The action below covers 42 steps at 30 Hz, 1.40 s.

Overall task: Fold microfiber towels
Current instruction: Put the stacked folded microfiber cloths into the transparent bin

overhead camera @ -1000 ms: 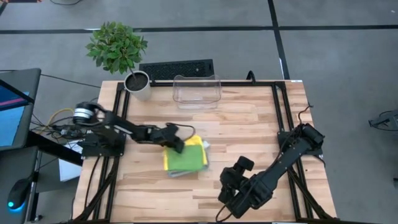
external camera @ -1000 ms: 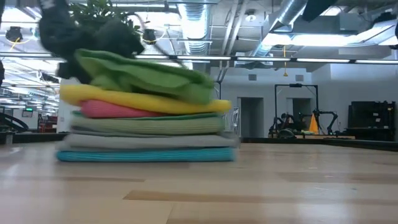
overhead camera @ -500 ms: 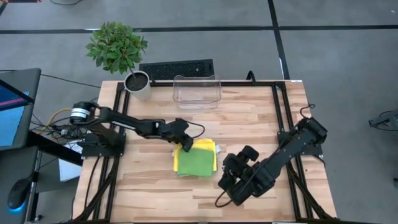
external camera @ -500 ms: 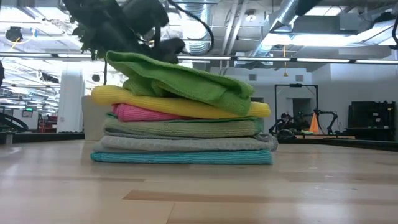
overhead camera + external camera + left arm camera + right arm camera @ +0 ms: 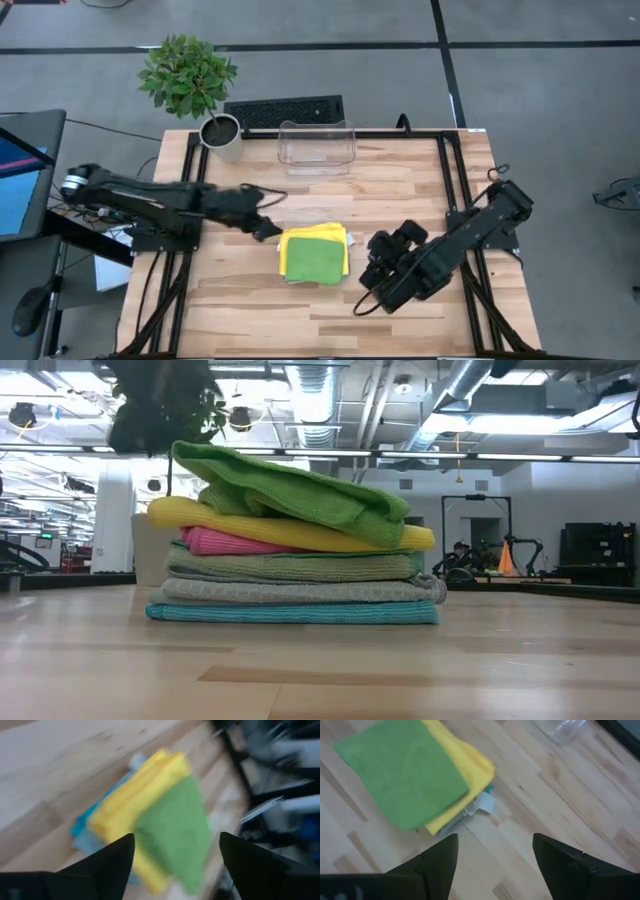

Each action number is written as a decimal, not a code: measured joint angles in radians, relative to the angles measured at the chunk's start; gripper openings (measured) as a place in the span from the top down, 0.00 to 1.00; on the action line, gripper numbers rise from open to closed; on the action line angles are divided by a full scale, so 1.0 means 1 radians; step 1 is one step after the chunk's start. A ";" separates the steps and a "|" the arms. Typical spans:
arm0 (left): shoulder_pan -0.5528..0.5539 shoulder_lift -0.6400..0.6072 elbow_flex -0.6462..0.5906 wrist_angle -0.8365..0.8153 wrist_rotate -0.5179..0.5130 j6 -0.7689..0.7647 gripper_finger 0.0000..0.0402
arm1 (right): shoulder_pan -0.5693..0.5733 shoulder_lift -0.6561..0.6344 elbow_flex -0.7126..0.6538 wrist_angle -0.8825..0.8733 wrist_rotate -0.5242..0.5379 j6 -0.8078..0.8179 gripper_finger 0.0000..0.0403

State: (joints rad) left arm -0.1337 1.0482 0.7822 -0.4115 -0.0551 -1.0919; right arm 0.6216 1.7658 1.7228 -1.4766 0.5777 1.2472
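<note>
On the wooden bench point(image 5: 420, 200), the left end effector point(image 5: 266, 229) has released the lime towel point(image 5: 313, 259) atop the stack point(image 5: 295, 575) — fold delivered; the right end effector point(image 5: 385, 262), at three o'clock, gapes empty.

The left gripper point(image 5: 266, 229) has let go of the green towel point(image 5: 312, 258) and drawn back, jaws seemingly apart.

Towel stack point(image 5: 314, 256) mid-table point(image 5: 400, 190), between both arms

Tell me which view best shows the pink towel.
The low view: the pink towel shows edge-on under the yellow towel. In the high and both wrist views the green towel and yellow cover it.
</note>
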 joint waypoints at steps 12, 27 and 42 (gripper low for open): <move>-0.377 -0.001 -0.137 0.130 -0.402 -0.416 0.19 | -0.142 -0.456 -0.814 0.973 -0.203 0.037 0.30; -0.439 0.232 -0.265 0.477 -0.578 -0.623 0.19 | -0.308 -0.273 -1.115 1.584 -0.418 0.000 0.14; -0.519 0.482 -0.267 0.562 -0.622 -0.841 0.18 | -0.348 -0.076 -1.114 1.821 -0.471 0.002 0.13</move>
State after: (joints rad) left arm -0.6523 1.5299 0.5152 0.1510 -0.6772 -1.9331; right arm 0.2733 1.6896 0.6083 0.3442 0.1066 1.2495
